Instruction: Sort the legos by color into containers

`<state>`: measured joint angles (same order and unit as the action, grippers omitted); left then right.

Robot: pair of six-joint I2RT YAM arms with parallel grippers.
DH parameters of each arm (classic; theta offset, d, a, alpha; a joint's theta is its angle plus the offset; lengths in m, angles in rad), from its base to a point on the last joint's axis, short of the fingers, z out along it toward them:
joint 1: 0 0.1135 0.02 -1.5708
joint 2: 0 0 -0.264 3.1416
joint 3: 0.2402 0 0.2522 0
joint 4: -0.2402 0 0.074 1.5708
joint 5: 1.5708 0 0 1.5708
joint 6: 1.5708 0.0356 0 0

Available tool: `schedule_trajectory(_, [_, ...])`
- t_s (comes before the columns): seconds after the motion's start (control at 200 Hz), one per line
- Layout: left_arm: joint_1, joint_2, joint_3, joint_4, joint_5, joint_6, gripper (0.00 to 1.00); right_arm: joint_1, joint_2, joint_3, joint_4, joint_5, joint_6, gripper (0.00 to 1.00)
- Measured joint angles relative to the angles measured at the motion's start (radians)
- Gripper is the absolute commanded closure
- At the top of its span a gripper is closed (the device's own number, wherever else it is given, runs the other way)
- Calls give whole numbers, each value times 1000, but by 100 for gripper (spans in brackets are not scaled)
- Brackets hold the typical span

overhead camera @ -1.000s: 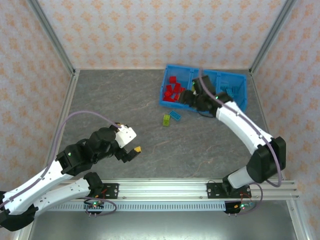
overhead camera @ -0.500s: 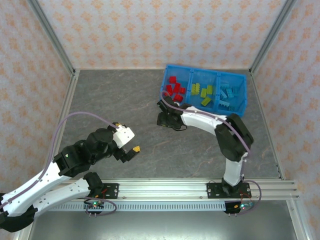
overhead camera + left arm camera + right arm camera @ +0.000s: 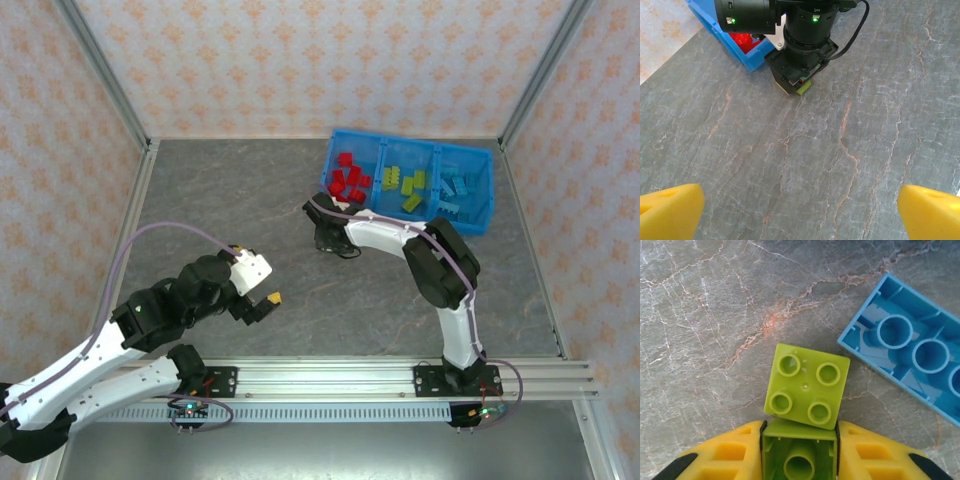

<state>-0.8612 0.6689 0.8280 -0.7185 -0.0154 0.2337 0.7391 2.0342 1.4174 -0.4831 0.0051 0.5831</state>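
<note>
In the top view the left gripper [image 3: 265, 303] hangs over the table [image 3: 220, 200] at about 7 o'clock, well apart from all the legos. In the left wrist view its yellow fingertips [image 3: 670, 210] stand wide open, and nothing is between them.

The right gripper [image 3: 330, 238] is down on the table, a little toward 1 o'clock from the centre, just beside the blue tray [image 3: 327, 170] at the tray's 7 o'clock corner. Its two yellow fingers [image 3: 725, 457] are closed against both sides of a lime green lego [image 3: 799, 462], which shows its hollow side to the wrist camera. At 12 o'clock from it, and touching it, a second green lego [image 3: 807, 385] lies flat on the table with studs up. At 2 o'clock from this one, just beside it, a light blue lego [image 3: 910, 360] lies with its hollow side up.

The tray sits at 1 o'clock on the table. It holds red legos [image 3: 348, 180] in the left compartment, green legos [image 3: 407, 185] in the middle one and light blue legos [image 3: 457, 190] in the right one.
</note>
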Motion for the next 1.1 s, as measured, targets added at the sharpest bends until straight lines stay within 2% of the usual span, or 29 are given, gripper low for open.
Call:
schedule_trajectory(0.275, [0,2,0,-4,0,0,0,8,-162,-176,11,-20,12,75])
schedule_trajectory(0.405, [0,2,0,-4,0,0,0,24,-333,-244,-8,-17,19,76])
schedule_trajectory(0.505, [0,2,0,-4,0,0,0,23,-488,-263,-24,30,15,75])
schedule_trajectory(0.606, [0,2,0,-4,0,0,0,-25,-616,-263,-23,79,-11,75])
schedule_trajectory(0.676, [0,1,0,-4,0,0,0,-128,-657,-251,-19,81,-39,75])
schedule_trajectory(0.771, [0,1,0,-4,0,-5,0,-301,-596,-185,-25,64,-87,77])
schedule_trajectory(0.856, [0,1,0,-4,-12,-15,0,-424,-422,-22,-55,44,-147,78])
schedule_trajectory(1.036, [0,-16,0,-4,-35,-26,0,-520,-63,324,-129,16,-236,77])
schedule_trajectory(1.096, [0,-23,0,-4,-45,-27,0,-538,28,420,-163,13,-250,71])
